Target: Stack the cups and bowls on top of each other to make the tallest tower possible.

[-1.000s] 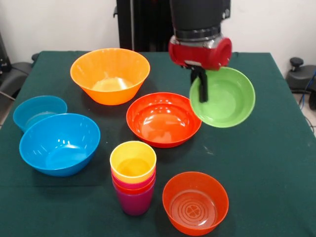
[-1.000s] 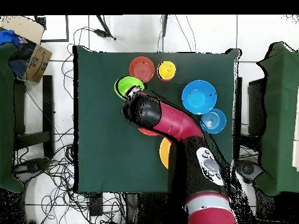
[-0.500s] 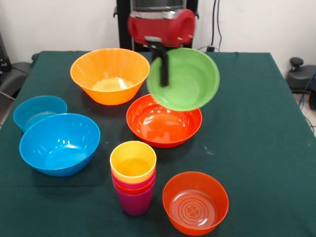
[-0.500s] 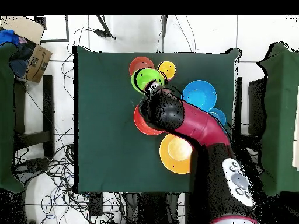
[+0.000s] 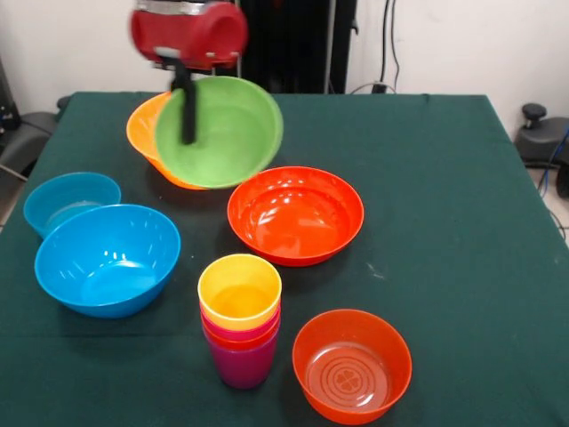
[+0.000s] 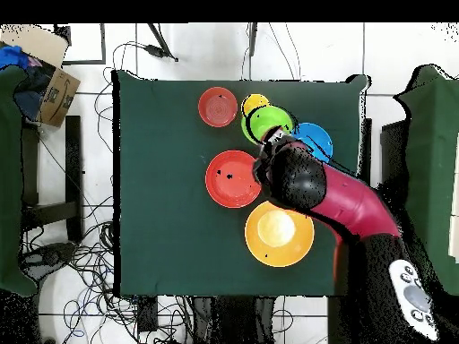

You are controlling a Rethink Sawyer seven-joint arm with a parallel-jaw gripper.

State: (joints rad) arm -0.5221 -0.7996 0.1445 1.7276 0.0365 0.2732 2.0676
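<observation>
Small blue bowl (image 5: 69, 199) and large blue bowl (image 5: 107, 258) near table's (image 5: 462, 267) left edge, touching or nearly so. Gripper (image 5: 186, 111) clenched on green bowl (image 5: 222, 132), carried tilted and airborne; swung leftward since a second ago, from over the right half, now hanging before large orange-yellow bowl (image 5: 142, 129) at the far side. Likely heading for a base bowl or the stack. Tower of cups (image 5: 240, 318) near front edge, yellow on top, untouched. Red-orange shallow bowl (image 5: 295, 213) mid-table, small orange bowl (image 5: 352, 365) at front. Nothing blocking the carry; bowls crowd the left.
</observation>
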